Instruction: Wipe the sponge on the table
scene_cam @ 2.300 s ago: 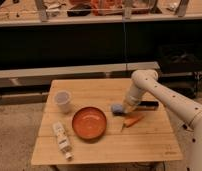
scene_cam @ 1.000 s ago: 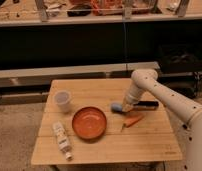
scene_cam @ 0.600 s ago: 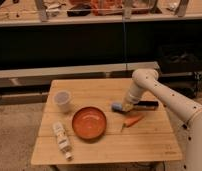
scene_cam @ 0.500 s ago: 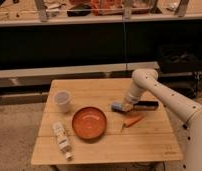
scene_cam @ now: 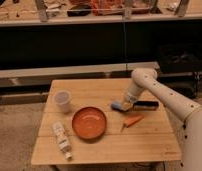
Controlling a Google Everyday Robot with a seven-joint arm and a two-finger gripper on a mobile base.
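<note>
my gripper (scene_cam: 126, 104) down at right end of sponge (scene_cam: 116, 105) on table (scene_cam: 144, 142) | black bar (scene_cam: 145, 105) just to its right | carrot (scene_cam: 133, 120) below | orange bowl (scene_cam: 89, 122) centre | cup (scene_cam: 62, 101), bottle (scene_cam: 61, 140) left

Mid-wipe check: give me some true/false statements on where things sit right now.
1. The claw is down at the sponge. True.
2. The cup lies on its side. False: it stands upright.
3. The carrot-shaped thing sits inside the orange bowl. False: it lies on the table, beside the bowl.
4. The sponge lies between the bowl and the black bar. True.
</note>
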